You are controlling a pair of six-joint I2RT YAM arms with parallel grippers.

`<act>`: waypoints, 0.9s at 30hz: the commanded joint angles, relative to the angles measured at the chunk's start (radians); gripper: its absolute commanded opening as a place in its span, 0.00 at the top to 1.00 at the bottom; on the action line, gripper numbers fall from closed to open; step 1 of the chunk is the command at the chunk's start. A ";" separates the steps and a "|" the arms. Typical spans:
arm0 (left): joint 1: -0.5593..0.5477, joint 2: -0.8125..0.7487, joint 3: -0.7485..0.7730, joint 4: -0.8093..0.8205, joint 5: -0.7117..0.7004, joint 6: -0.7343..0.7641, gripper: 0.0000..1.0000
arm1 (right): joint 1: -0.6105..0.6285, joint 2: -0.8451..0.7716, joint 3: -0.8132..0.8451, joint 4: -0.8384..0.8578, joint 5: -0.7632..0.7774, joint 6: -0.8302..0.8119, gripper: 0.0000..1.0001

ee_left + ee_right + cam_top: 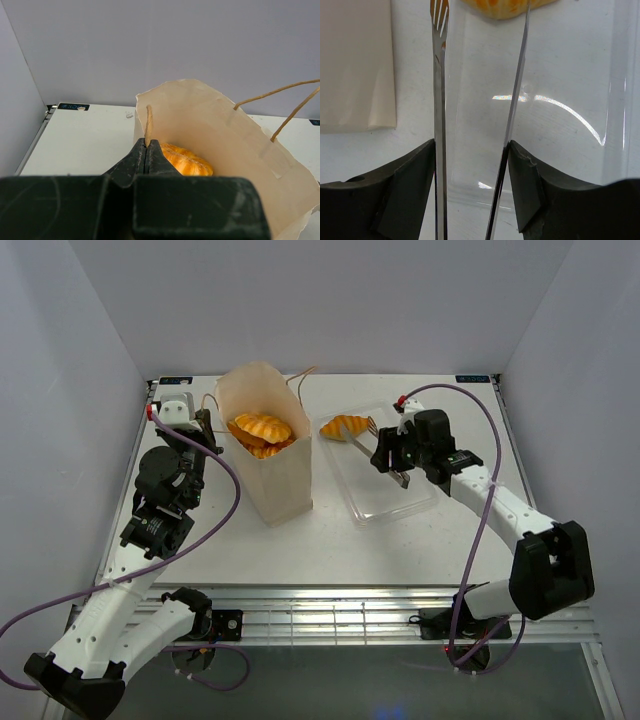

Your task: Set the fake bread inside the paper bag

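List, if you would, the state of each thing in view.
Paper bag: upright, mouth open.
Bread in bag: orange pieces lying inside.
Tray: flat on the table.
Loose pastry: at the tray's far left corner, not yet bagged.
Tongs: arms spread, tips by the loose pastry.
Left gripper: shut on the bag's string handle.
Right gripper: part open, holding the tongs.

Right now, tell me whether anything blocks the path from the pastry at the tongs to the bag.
Nothing visible does. The pastry lies at the tongs' tips, at the clear tray's far end; only bare table separates it from the paper bag, its mouth open. It must clear the rim.
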 commanded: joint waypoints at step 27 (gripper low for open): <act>-0.006 -0.004 0.009 -0.004 0.018 -0.008 1.00 | 0.012 0.423 0.318 0.006 0.042 -0.141 0.39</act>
